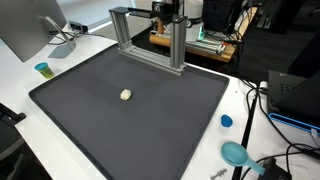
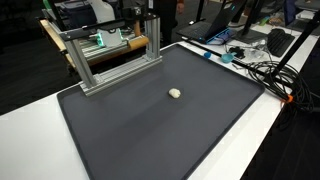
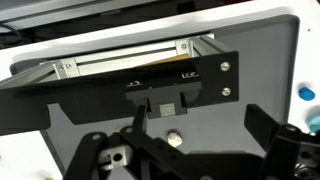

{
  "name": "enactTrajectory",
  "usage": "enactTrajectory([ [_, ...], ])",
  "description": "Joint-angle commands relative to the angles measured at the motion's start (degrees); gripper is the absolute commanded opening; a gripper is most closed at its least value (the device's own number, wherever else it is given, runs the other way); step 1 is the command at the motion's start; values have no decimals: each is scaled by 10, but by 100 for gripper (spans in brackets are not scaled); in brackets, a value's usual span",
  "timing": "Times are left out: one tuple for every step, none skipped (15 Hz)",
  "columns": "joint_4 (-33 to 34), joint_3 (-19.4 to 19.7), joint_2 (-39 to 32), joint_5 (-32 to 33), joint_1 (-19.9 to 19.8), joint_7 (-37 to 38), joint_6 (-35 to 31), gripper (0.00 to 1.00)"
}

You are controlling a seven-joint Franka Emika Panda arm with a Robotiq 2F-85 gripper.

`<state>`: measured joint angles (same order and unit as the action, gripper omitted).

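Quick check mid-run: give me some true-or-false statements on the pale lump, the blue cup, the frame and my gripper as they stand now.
1. The small pale lump lies on the dark mat. True.
2. The gripper is shut on the lump. False: in the wrist view its fingers stand wide apart, and the lump lies alone on the mat.
3. The metal frame stands along one edge of the mat. True.
4. The blue cup sits on the mat. False: it stands on the white table beside the mat.
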<state>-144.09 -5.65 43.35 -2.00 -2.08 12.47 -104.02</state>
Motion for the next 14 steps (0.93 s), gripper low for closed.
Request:
enactTrajectory([
  [-24,-1,1,1,8,-4,-37,100],
  [-30,0,-4,1,9,-6,-46,100],
  [-39,3,-5,0,9,-10,-61,100],
  [-50,3,-7,5,8,-12,-79,100],
  [-58,4,-11,8,7,-16,-95,100],
  [-66,7,-14,7,7,-18,-109,100],
  [-75,7,-18,5,7,-19,-130,100],
  [-81,7,-23,7,7,-19,-148,100],
  [-83,10,-32,9,7,-26,-160,100],
  [-84,16,-37,10,5,-34,-170,100],
  [-84,21,-42,13,1,-40,-176,100],
  [-85,25,-47,14,0,-45,-179,100],
  [-88,32,-49,14,-2,-52,-180,100],
  [-89,37,-52,13,-3,-57,-178,100],
])
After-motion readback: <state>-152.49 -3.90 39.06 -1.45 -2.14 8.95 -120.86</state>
